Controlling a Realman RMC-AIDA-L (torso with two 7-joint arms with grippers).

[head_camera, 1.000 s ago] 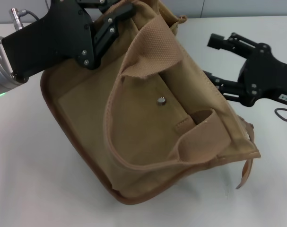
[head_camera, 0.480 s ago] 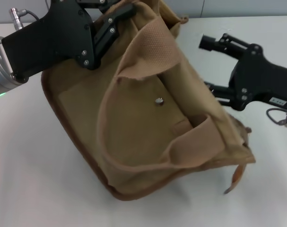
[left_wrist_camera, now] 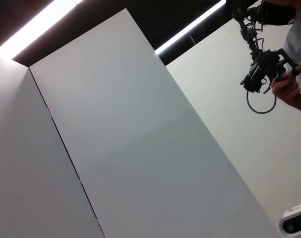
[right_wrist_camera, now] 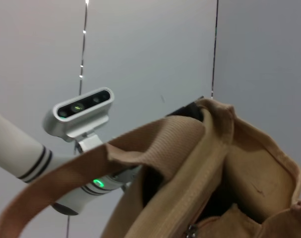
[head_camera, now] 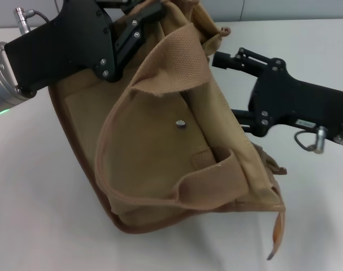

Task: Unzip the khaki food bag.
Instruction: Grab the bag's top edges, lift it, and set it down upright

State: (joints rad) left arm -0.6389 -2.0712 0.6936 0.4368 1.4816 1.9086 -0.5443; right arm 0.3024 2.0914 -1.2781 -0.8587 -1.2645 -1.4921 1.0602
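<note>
With our left end effector (head_camera: 138,25) clenched on the khaki food bag (head_camera: 177,147) and the right end effector (head_camera: 230,87) spread wide beside it, we risk snagging loose canvas rather than the zipper.

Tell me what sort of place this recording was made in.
Probably a lab or studio set up for recording robot work. The khaki food bag is held up over a plain white table, plain pale wall panels fill the left wrist view, and a person holds a camera rig.
</note>
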